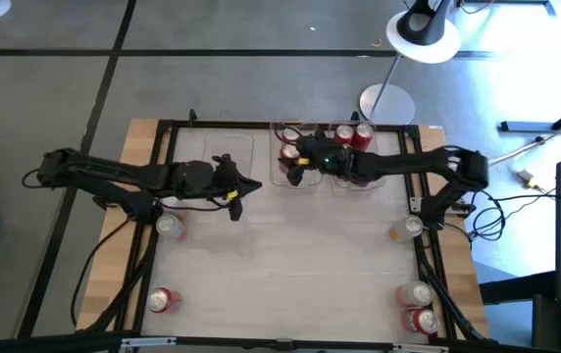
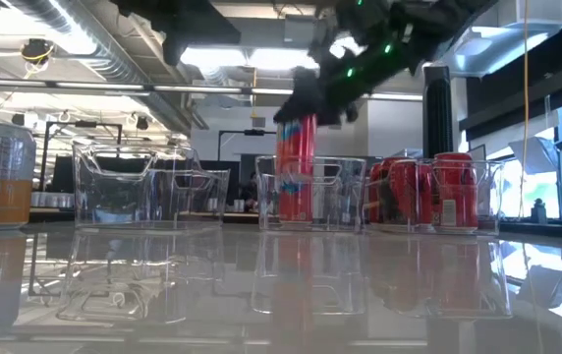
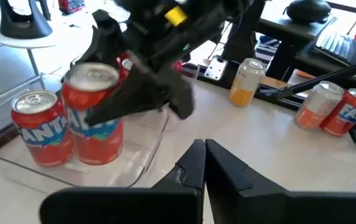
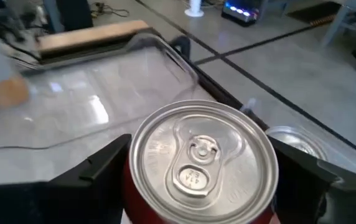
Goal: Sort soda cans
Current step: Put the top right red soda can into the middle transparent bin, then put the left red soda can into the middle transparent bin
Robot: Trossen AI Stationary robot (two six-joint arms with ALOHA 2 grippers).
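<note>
Bins of clear plastic sit in a row along the table's (image 1: 290,284) twelve o'clock edge: an empty left bin (image 1: 224,157), a middle bin (image 1: 293,165) and a right bin (image 1: 359,157) already holding several red cans. The right arm reaches in from three o'clock, wrist bent down over the middle bin; the left arm lies stretched from nine o'clock, idle beside the empty bin. The right gripper (image 4: 196,186) has its jaws closed across the sidewall of a red soda can (image 4: 200,163), upright and still held up over the middle bin, where another can (image 3: 40,127) stands. The left gripper (image 3: 204,163) has its jaws pressed together on nothing. Loose cans wait at four, five, seven and eight o'clock. I judge the can rigid when full, thin-walled, smooth and slippery, so it is best squeezed mid-body
</note>
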